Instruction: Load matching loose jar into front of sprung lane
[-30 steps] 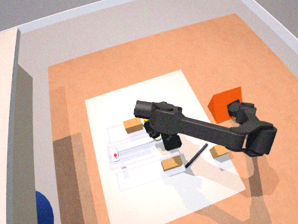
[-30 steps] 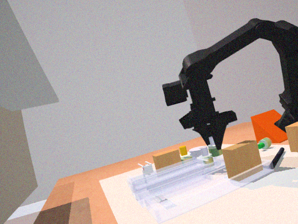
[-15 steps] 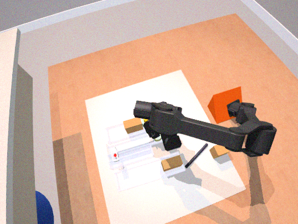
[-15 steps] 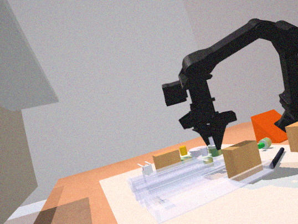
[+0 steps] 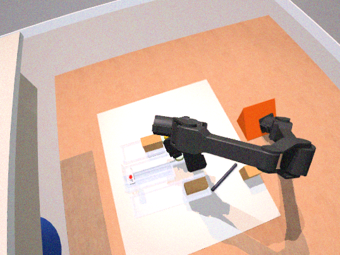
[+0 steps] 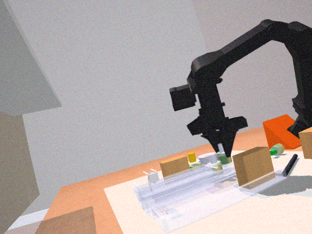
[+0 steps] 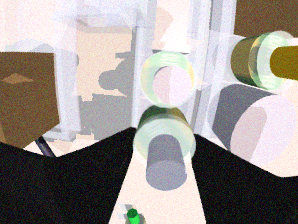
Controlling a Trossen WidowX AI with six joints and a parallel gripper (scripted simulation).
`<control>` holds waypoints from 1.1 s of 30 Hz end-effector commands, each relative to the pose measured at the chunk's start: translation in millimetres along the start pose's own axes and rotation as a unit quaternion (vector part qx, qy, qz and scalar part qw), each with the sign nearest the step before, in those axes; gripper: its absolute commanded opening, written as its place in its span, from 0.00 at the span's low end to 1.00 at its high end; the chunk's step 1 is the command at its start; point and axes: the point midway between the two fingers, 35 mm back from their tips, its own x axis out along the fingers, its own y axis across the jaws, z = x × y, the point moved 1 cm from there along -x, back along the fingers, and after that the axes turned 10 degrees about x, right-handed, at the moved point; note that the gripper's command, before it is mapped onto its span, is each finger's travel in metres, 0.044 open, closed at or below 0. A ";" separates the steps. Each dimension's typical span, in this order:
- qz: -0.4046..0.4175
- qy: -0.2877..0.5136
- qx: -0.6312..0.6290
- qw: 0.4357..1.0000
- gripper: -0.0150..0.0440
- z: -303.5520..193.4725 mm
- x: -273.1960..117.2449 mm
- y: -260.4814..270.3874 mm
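My gripper (image 5: pixel 183 156) (image 6: pixel 223 154) (image 7: pixel 162 136) is shut on a green glass jar with a grey knob (image 7: pixel 166 170) (image 6: pixel 224 158). The jar is roughly upright at the front end of the clear sprung lane (image 5: pixel 151 171) (image 6: pixel 185 185). The lane jar (image 7: pixel 168 90) (image 6: pixel 217 166), with a pale green rim and a pale top, stands directly behind the held jar, very close; I cannot tell whether they touch. The held jar's base, the low front stop and the pusher plate cannot be made out. A white piece with a red dot (image 5: pixel 131 177) is at the lane's rear.
A yellow-capped jar (image 7: pixel 285 62) (image 6: pixel 191 157) and a grey cylinder (image 7: pixel 227 117) (image 6: pixel 206 158) are beside the lane. Wooden blocks (image 5: pixel 196 186) (image 6: pixel 255 166) flank it. A dark rod (image 5: pixel 224 177), a green-capped jar (image 6: pixel 279 149) and an orange wedge (image 5: pixel 260 120) are farther out.
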 end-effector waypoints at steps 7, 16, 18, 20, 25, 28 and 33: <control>0.007 -0.004 -0.006 1.000 0.25 2.9 5.5 4.2; 0.007 -0.004 -0.006 1.000 0.25 2.6 8.4 4.2; 0.007 -0.004 -0.006 1.000 0.25 2.5 9.1 4.2; 0.007 -0.004 -0.006 1.000 0.25 2.4 9.7 4.2; 0.007 -0.004 -0.006 1.000 0.25 2.1 11.3 4.1; 0.007 -0.004 -0.006 1.000 0.25 1.9 12.2 4.1; 0.007 -0.004 -0.006 1.000 0.25 1.5 13.8 4.1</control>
